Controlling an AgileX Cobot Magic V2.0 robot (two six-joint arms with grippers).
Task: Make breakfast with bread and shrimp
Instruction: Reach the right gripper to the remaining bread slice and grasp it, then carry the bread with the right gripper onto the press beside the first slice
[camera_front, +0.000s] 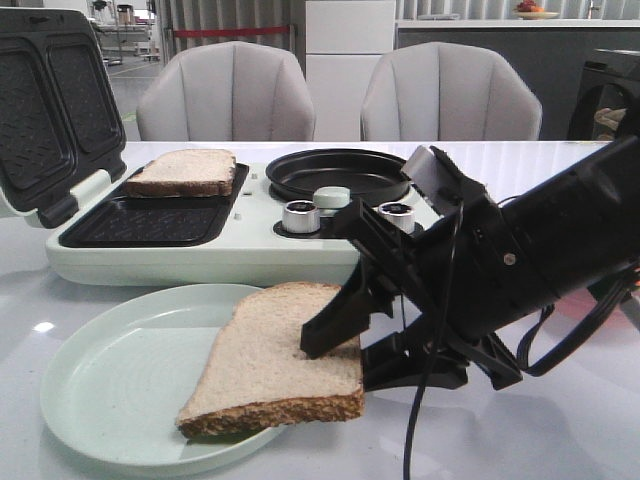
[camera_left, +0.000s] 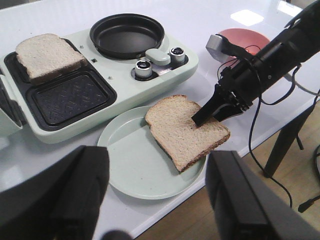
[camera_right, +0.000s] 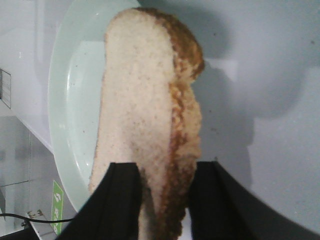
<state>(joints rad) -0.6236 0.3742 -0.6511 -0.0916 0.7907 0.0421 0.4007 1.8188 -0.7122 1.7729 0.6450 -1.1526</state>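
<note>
One bread slice (camera_front: 265, 360) lies partly on the pale green plate (camera_front: 120, 390), its right edge over the rim. My right gripper (camera_front: 340, 362) is closing on that edge, one finger above and one below; the right wrist view shows the slice (camera_right: 140, 100) edge-on between the fingers (camera_right: 120, 200). A second slice (camera_front: 183, 172) lies in the far grill tray of the breakfast maker (camera_front: 200, 255). My left gripper (camera_left: 157, 195) is open and empty, high above the plate (camera_left: 135, 170) and table edge. No shrimp shows; a pink bowl (camera_left: 245, 37) is partly hidden behind the right arm.
The breakfast maker's lid (camera_front: 45, 100) stands open at the left. Its near grill tray (camera_left: 67, 97) and round black pan (camera_left: 126, 35) hold nothing, with two knobs (camera_front: 300, 215) in front. Two chairs (camera_front: 225, 95) stand behind the table. The table's front edge (camera_left: 165, 212) is close to the plate.
</note>
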